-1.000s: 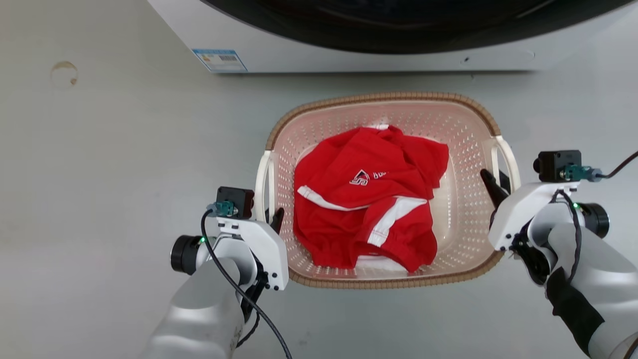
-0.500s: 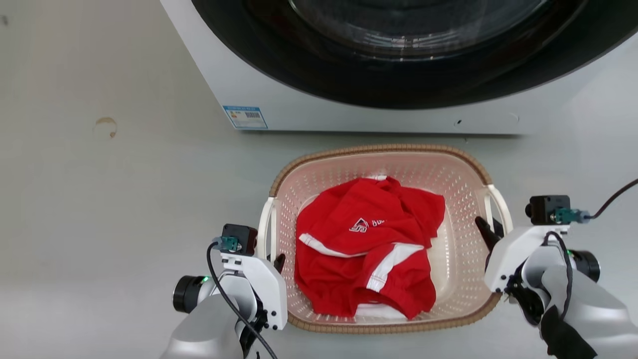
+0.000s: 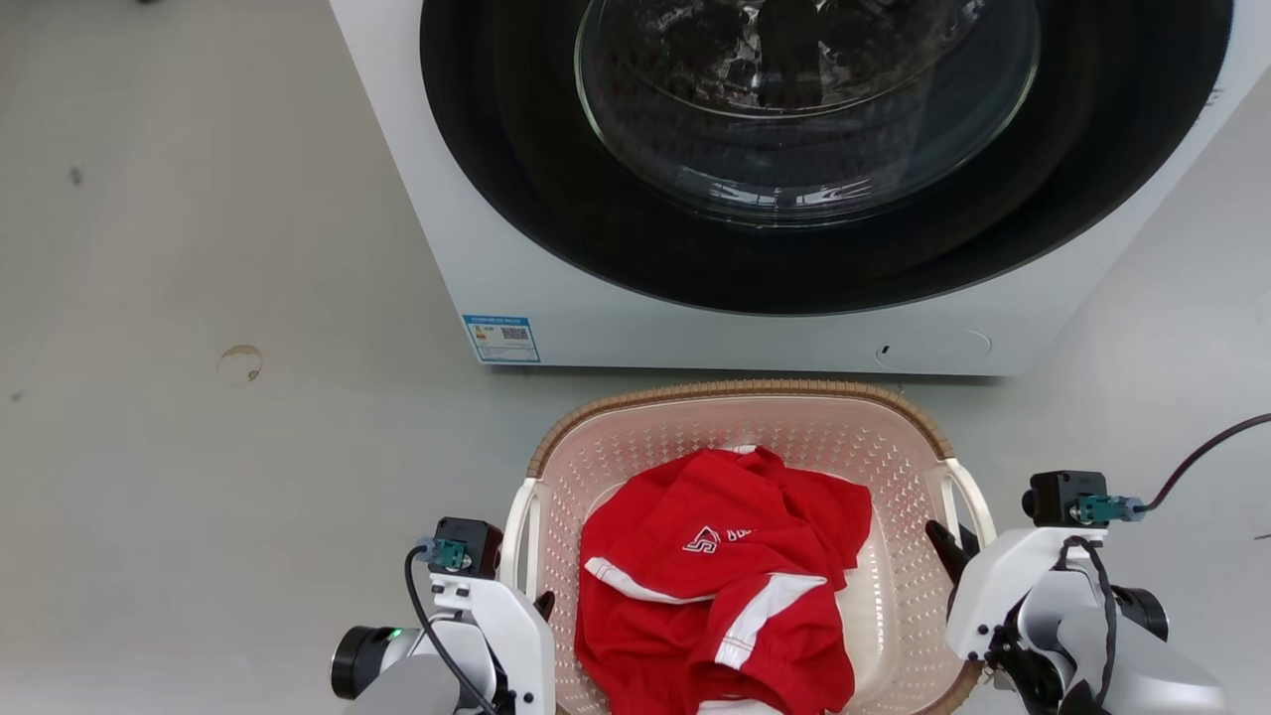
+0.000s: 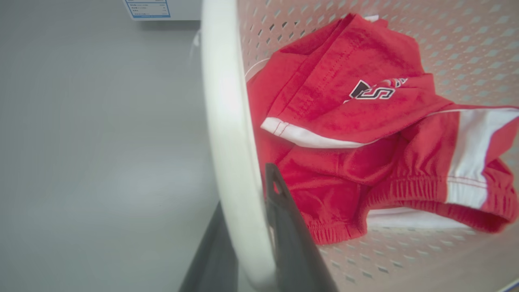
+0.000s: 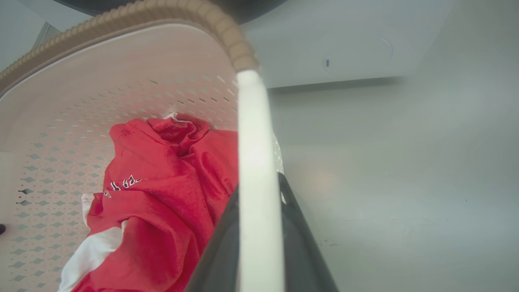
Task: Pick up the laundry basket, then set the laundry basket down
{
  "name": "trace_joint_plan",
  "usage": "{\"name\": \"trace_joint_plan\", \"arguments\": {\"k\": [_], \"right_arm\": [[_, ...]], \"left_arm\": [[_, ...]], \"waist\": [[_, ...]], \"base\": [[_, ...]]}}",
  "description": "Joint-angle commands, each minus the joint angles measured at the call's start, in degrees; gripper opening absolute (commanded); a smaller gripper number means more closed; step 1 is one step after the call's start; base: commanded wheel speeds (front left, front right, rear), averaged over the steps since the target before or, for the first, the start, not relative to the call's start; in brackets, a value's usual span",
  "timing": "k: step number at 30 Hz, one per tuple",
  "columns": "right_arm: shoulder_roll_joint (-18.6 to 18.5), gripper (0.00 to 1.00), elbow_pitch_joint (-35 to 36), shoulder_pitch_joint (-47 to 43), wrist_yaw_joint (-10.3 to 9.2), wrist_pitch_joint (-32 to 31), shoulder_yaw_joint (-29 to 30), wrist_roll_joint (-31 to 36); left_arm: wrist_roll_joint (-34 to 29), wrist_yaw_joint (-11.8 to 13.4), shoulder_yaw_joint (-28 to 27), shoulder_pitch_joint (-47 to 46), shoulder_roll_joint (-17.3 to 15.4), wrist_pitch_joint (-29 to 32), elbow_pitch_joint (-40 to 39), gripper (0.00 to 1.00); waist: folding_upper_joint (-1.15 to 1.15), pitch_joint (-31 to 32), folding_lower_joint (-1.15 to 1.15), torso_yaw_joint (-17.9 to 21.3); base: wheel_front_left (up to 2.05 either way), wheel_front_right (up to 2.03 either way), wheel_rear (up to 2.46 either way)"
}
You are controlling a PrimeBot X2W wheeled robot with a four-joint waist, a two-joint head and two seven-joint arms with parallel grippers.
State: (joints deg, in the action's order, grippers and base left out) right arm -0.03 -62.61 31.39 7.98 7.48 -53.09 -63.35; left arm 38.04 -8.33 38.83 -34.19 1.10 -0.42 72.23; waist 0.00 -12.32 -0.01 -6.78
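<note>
The laundry basket [image 3: 735,392] is pale pink perforated plastic with a brown woven rim, and it sits just in front of the washing machine. A crumpled red garment with white stripes [image 3: 725,566] lies inside it. My left gripper [image 3: 541,604] is shut on the basket's white left handle [image 4: 227,142], one dark finger on each side of the bar. My right gripper [image 3: 948,541] is shut on the white right handle [image 5: 253,162] in the same way. Whether the basket's bottom touches the floor is hidden.
The white washing machine [image 3: 516,248], with its round dark glass door, stands right behind the basket, a small label [image 3: 501,338] at its lower left corner. Grey floor spreads to the left, with a faint ring stain [image 3: 241,362], and also to the right.
The head camera has moved, so more of the washing machine shows and the basket and arms sit lower in the picture. Both grippers keep their hold on the handles.
</note>
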Motion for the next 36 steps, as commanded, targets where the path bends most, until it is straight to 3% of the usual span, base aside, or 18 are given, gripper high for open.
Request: {"name": "trace_joint_plan", "arguments": {"k": [1,17,36], "right_arm": [[-6.21,0.00,-2.37,-0.17,-0.49,0.23,0.11,-0.66],[-3.98,0.00,-5.95,-4.73,-0.49,-4.68,-2.95,-4.19],[-2.89,0.00,-8.41,-2.17,-0.49,-7.03,-6.22,-4.24]], "left_arm": [[0.55,0.86,-1.14,1.44,-8.09,0.28,1.47,0.00],[6.45,0.85,3.98,9.50,-11.81,7.88,-2.87,0.00],[13.10,0.85,8.63,7.72,-14.89,14.00,-4.87,0.00]], "waist": [[0.00,1.30,0.01,0.81],[0.00,11.62,0.01,4.72],[0.00,13.23,0.01,6.36]], "base": [[0.00,0.00,0.00],[0.00,0.00,0.00],[0.00,0.00,0.00]]}}
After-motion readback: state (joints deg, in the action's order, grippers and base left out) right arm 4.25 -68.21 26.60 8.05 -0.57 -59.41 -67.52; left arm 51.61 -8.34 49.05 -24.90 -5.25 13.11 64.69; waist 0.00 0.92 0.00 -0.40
